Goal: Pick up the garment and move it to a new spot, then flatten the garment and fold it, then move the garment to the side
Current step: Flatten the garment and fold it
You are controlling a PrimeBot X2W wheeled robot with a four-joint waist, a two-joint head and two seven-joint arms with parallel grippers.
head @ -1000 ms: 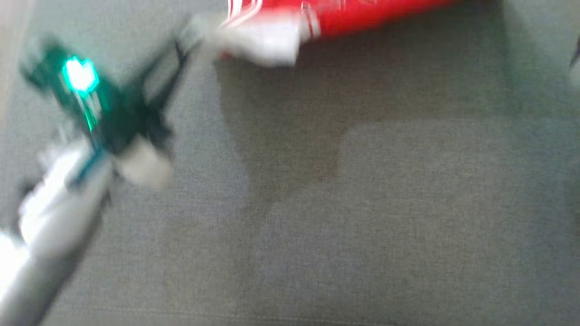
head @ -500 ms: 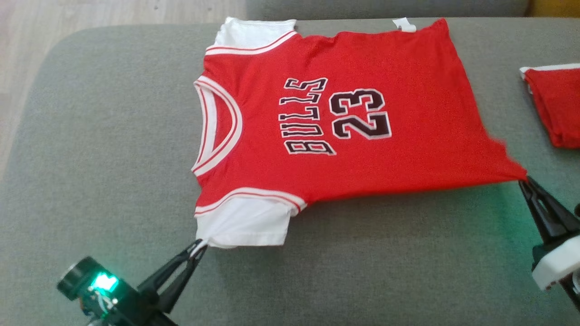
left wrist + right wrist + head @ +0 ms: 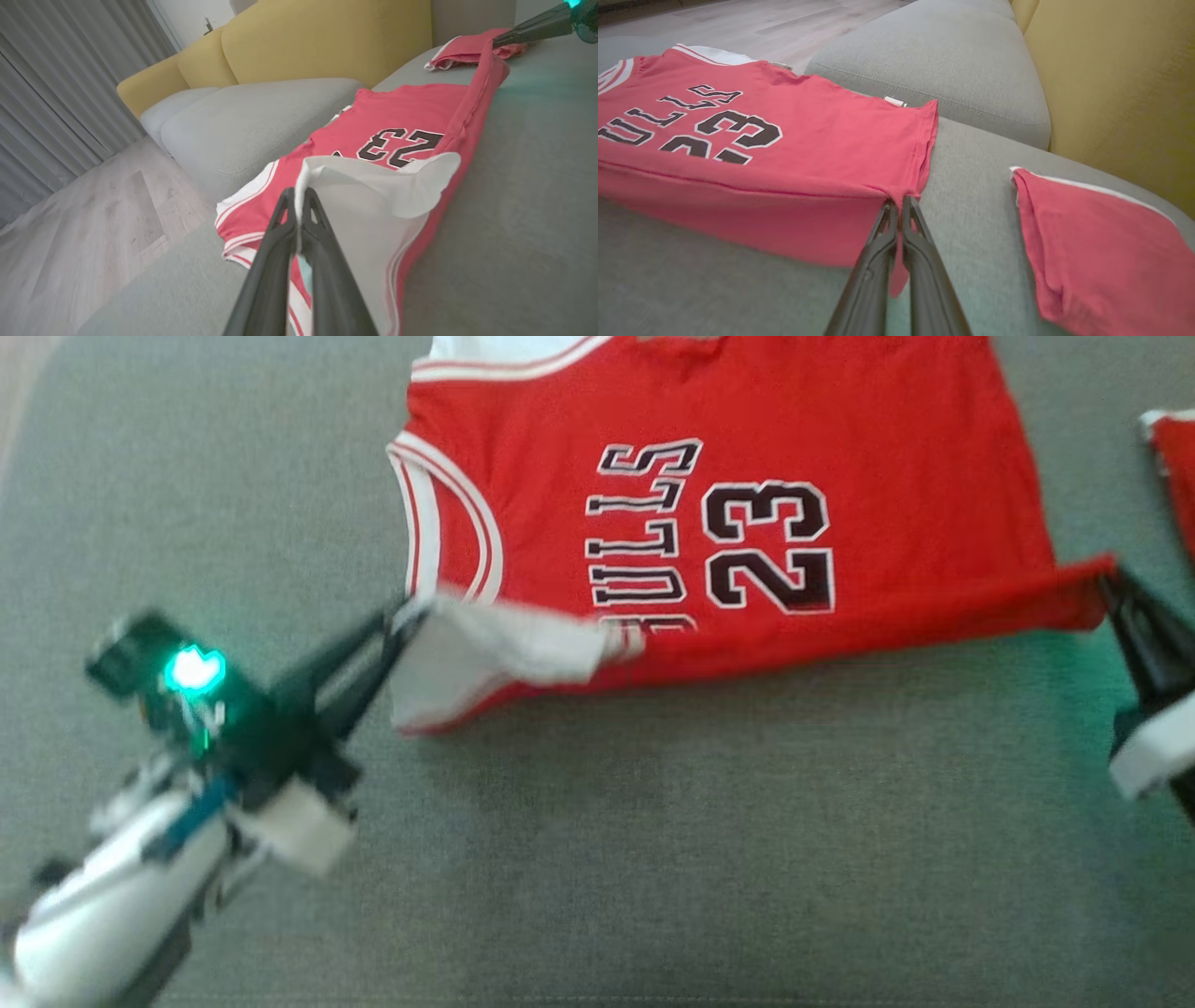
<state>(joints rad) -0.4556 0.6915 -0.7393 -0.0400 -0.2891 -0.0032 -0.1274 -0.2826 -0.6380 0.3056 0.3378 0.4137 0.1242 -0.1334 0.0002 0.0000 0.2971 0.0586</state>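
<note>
Two hands are clamped on the same red jersey, one at each end of its near edge. The left hand has its dark fingers pressed together on the edge of the white sleeve; the left wrist view shows the white cloth pinched between the tips and the sleeve lifted off the grey sofa cushion, curling over toward the printed chest. The right hand is likewise closed tight, its tips gripping the hem corner, and the red cloth hangs in a fold below them. Between the two grips the near edge of the jersey is raised and pulled taut in a line, while the far part with the "23" lies flat on the cushion, neck toward the robot's left. A folded red garment rests on the same cushion to the right, apart from the jersey. A yellow backrest rises behind the seat, and a wooden floor lies beyond it.
</note>
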